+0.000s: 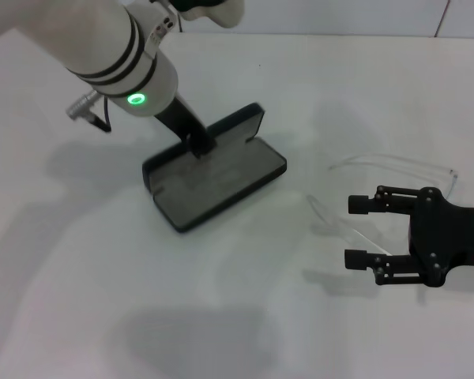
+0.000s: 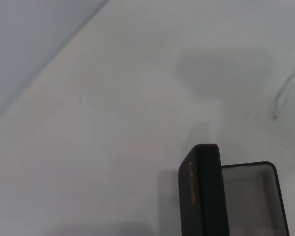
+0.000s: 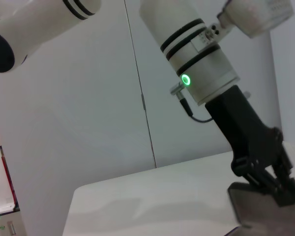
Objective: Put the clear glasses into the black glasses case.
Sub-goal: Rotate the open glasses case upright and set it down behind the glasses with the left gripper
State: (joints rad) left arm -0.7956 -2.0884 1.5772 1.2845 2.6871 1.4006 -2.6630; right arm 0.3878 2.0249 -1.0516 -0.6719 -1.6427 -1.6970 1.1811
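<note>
Right gripper (image 1: 362, 230) sits closest, low on the right side of the white table (image 1: 79, 300), black fingers spread wide and pointing left, nothing between them. Its arm comes in flat from the right edge, roughly level with the tabletop.

Just in front of those fingertips are the clear glasses (image 1: 395, 170): totally see-through, thin arms, pretty hard to pick out against the white surface. One clear arm runs down between the spread fingers, but I can't tell if it actually touches either one. The glasses lie apart from the case, to its right.

Over in the middle is the black glasses case (image 1: 221, 178), lying open with the grey lining facing up and the lid standing up along the far edge. The left wrist view shows a small orange-gold logo on the lid's outside.

Left gripper (image 1: 199, 144) reaches down steeply from the upper left, a white forearm with a green ring light, and its black tip is at the upper edge of the case's raised lid. It's nearly closed there, most likely pinching the lid's edge.
</note>
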